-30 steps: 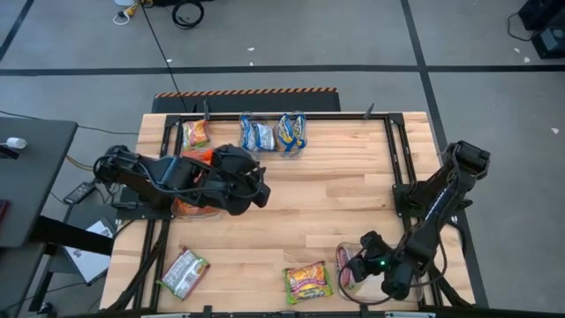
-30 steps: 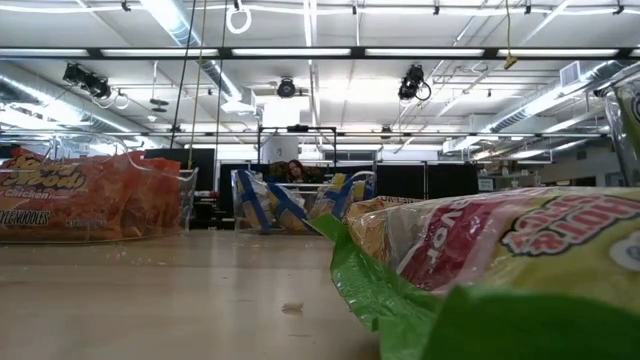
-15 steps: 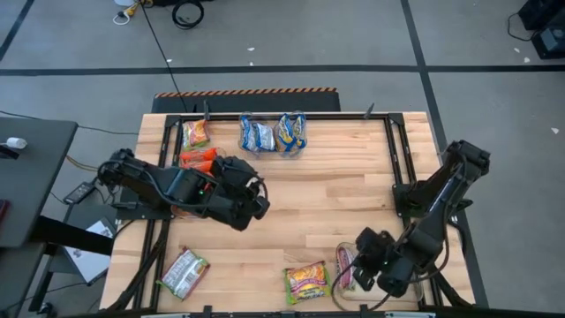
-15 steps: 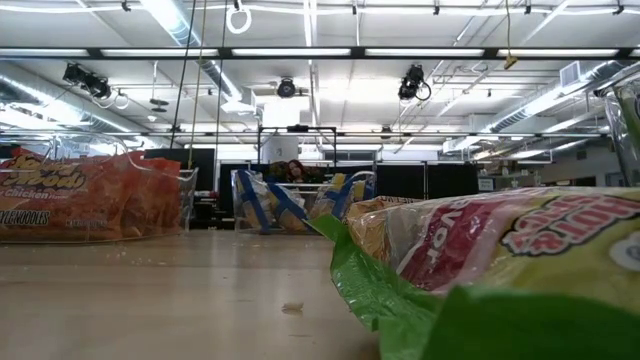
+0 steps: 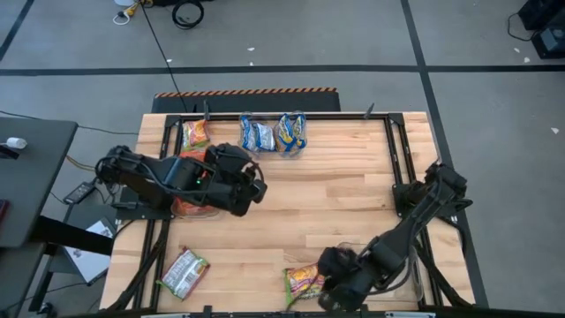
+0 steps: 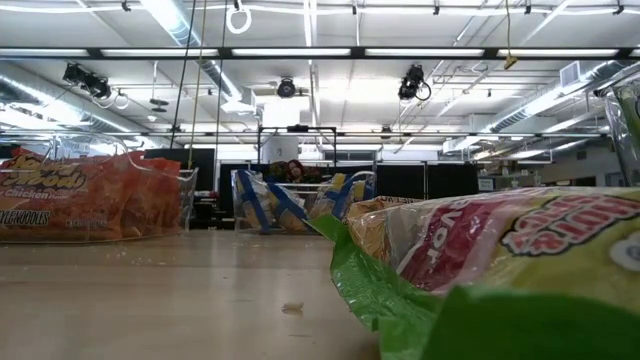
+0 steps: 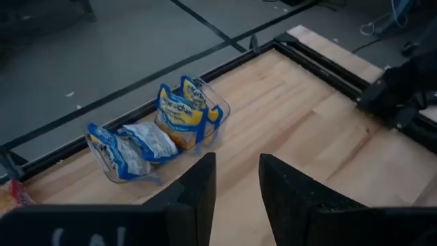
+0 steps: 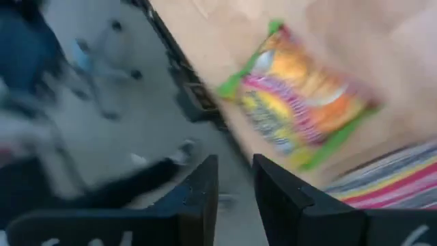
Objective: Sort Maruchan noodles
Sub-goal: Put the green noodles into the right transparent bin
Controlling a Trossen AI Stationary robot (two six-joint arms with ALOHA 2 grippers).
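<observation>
The yellow-green packet with pink point(image 5: 303, 282) lies flat at the table's near edge; it also shows in the right wrist view point(image 8: 300, 109) and close up in the low view point(image 6: 500, 265). My right gripper point(image 5: 331, 272) hovers just right of it, open point(image 8: 235, 184). A silver-white packet point(image 5: 184, 272) lies flat near the near left corner. Blue-and-yellow packets point(image 5: 274, 132) point(image 7: 157, 130) stand in a clear tray at the far edge. Orange-red packets point(image 5: 196, 133) point(image 6: 80, 200) sit at the far left. My left gripper point(image 5: 253, 190) point(image 7: 235, 184) hangs open over the left half of the table.
A dark frame rail point(image 5: 395, 150) runs round the table top. Another clear tray with orange packets point(image 5: 187, 208) lies partly under my left arm. A striped packet point(image 8: 410, 184) shows beside my right gripper. Bare wood point(image 5: 335, 190) spreads across the table's middle.
My right gripper has swung along the near edge toward the table's left, from over the near right tray to beside the yellow-green packet. My left gripper dipped a little toward the near edge and came back. No packet has visibly moved.
</observation>
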